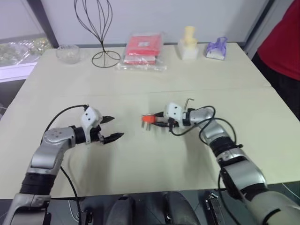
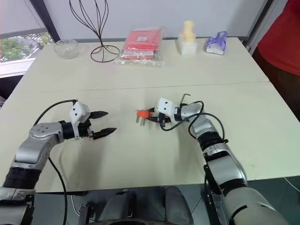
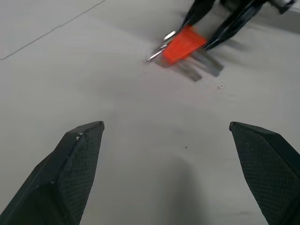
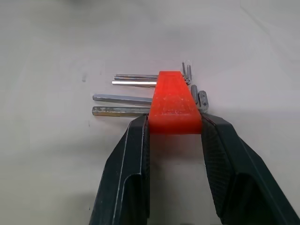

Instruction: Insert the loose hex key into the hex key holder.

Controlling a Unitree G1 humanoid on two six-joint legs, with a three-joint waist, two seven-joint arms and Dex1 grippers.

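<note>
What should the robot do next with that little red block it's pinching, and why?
Probably lift and steady the hex key holder. The right hand has its fingers on both sides of the red block's wide end. The loose hex key lies on the table behind that arm, and the left hand hangs open with nothing in it, so it could fetch the key afterwards.

Lighting is bright, even and diffuse across the pale table (image 1: 140, 84), with daylight at the window on the far left. Shadows are soft and faint; no glare noted. In the left wrist view the holder (image 3: 183, 44) is smeared by blur.
</note>
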